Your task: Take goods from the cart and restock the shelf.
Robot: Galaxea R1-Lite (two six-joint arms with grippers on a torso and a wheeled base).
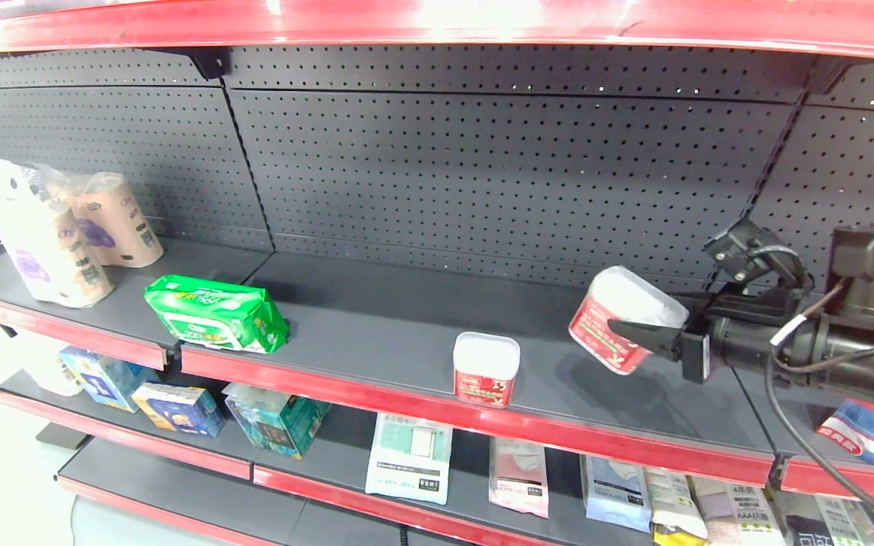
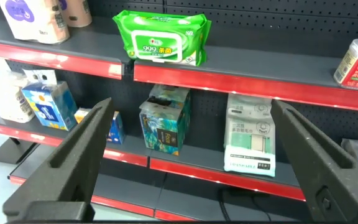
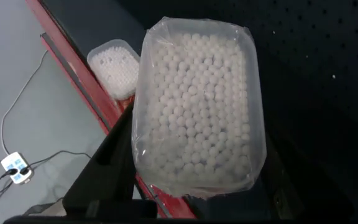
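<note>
My right gripper [image 1: 634, 334] is shut on a red-and-white tub of cotton swabs [image 1: 623, 318], tilted and held a little above the dark middle shelf [image 1: 376, 326], right of centre. Through its clear top the white swab heads show in the tub [image 3: 197, 106], with the gripper's fingers [image 3: 104, 177] on either side. A second, matching tub [image 1: 485, 369] stands upright at the shelf's red front edge, left of the held one; it also appears as the small tub [image 3: 114, 67] and at the shelf's end [image 2: 357, 61]. My left gripper [image 2: 191, 109] is open and holds nothing, facing the lower shelves.
A green wipes pack [image 1: 215, 312] lies at the shelf's left front, with wrapped paper rolls [image 1: 50, 243] beyond it. A blue-and-red pack [image 1: 869, 432] lies on the section to the right. Boxes [image 2: 163, 121] and packets [image 1: 409, 457] stand on the next shelf down. The pegboard back wall [image 1: 482, 167] is close behind.
</note>
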